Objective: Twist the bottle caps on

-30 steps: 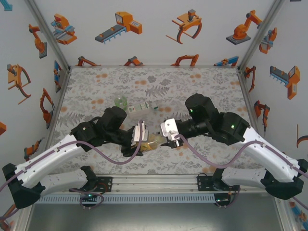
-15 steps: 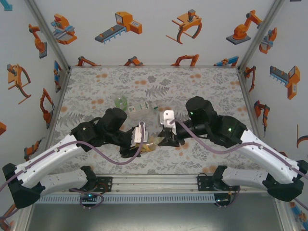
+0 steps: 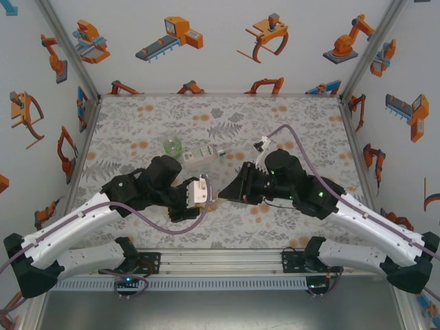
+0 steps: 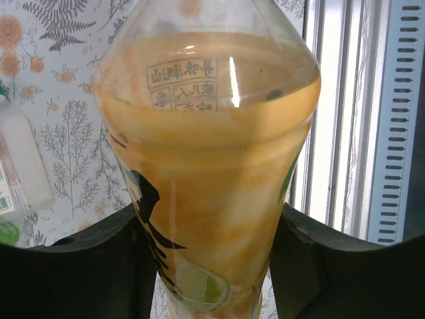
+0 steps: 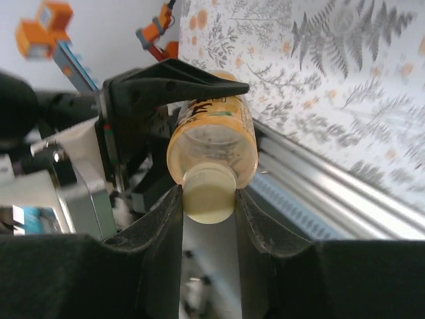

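lab cell: aluminium frame, robot-sticker walls

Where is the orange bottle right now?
In the left wrist view, the orange bottle sits between the left fingers; in the right wrist view, the right fingers pinch its pale cap.

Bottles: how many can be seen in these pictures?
3. The amber bottle is in the left gripper; the clear bottle and the green bottle are on the table, farther back.

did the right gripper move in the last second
Yes. The right gripper rolled on the cap, its white mount swinging from the front rail toward the back wall.
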